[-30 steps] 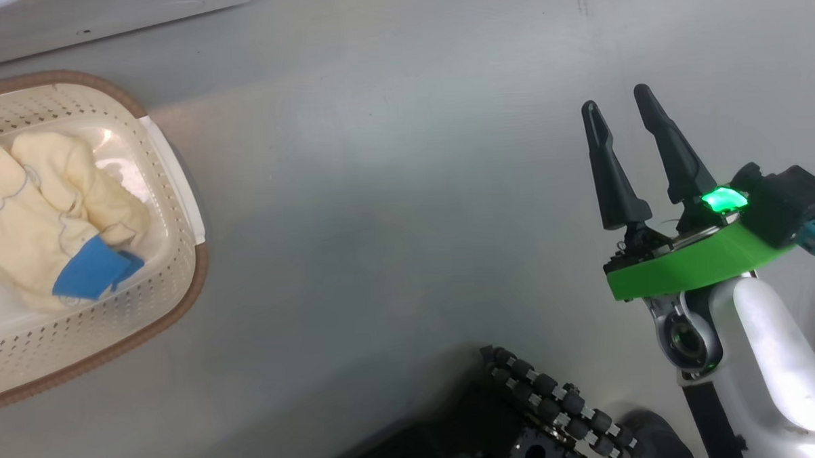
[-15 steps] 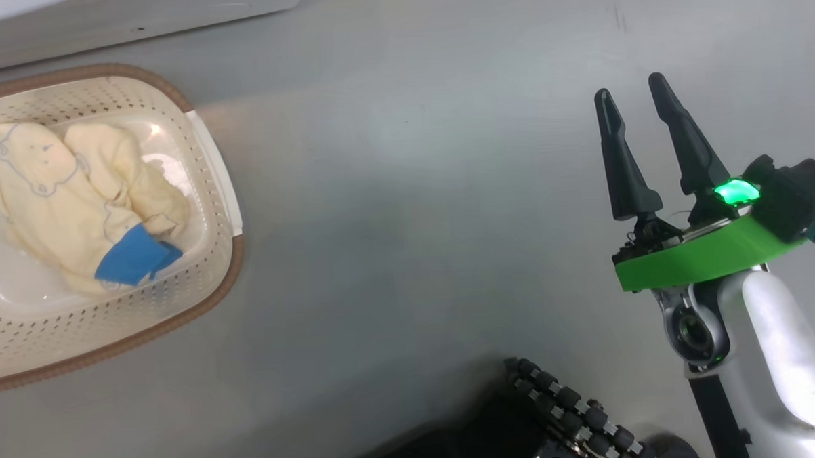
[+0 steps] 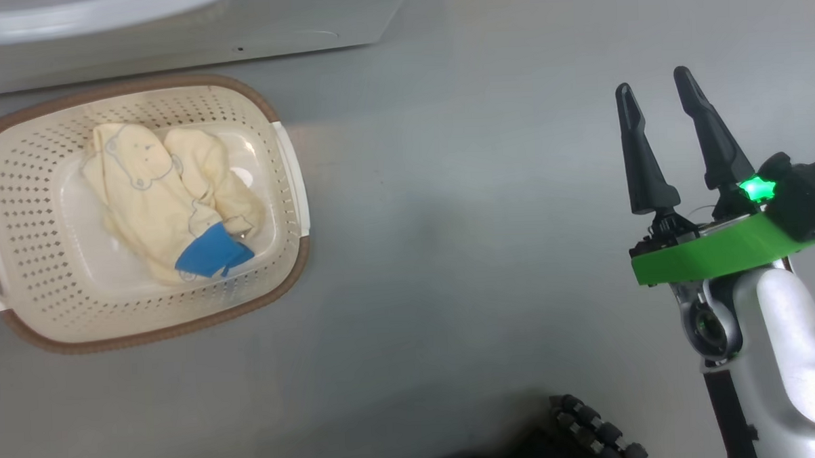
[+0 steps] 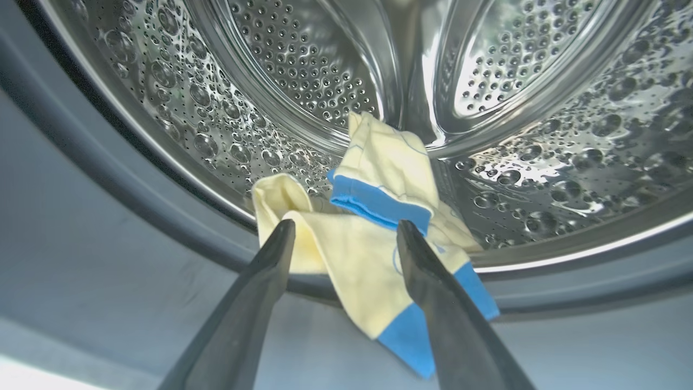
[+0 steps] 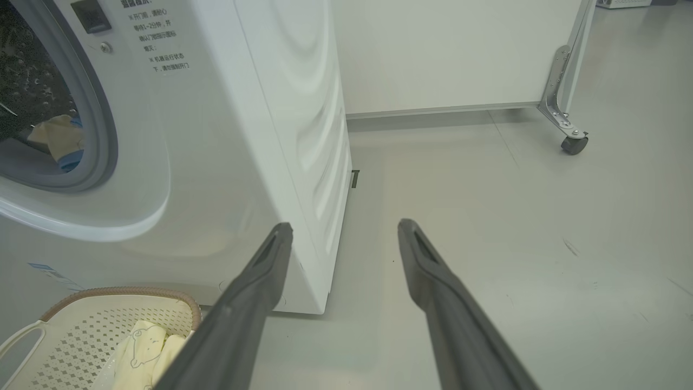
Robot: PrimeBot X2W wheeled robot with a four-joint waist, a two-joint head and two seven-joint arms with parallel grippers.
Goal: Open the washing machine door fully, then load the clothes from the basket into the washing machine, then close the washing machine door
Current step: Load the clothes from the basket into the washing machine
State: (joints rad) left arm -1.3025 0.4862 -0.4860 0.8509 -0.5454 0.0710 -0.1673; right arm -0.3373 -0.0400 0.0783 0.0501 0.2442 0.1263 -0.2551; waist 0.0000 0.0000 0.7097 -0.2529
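Grey floor (image 3: pixel 448 221) filled most of the head view, smooth and bare. At its left stood the basket (image 3: pixel 34 201), close to the foot of the washing machine (image 3: pixel 170 41). The clothes (image 3: pixel 155 197) lay bunched at the basket's middle. They looked light, soft and limp, so a pinch on a raised fold near the top of the heap should lift them. The right gripper (image 3: pixel 654 85) hung well apart from them, fingers spread and empty.

From the left wrist, the steel drum (image 4: pixel 303 65) looked hard and slick. One garment (image 4: pixel 352 254) draped over the drum's front edge onto the grey door seal (image 4: pixel 108 173) and would likely slide. The left gripper (image 4: pixel 345 227) pointed at it with fingers apart, not pinching.

From the right wrist, the washing machine's white side met open floor, and a white panel (image 5: pixel 433 54) on a caster (image 5: pixel 574 145) stood behind.
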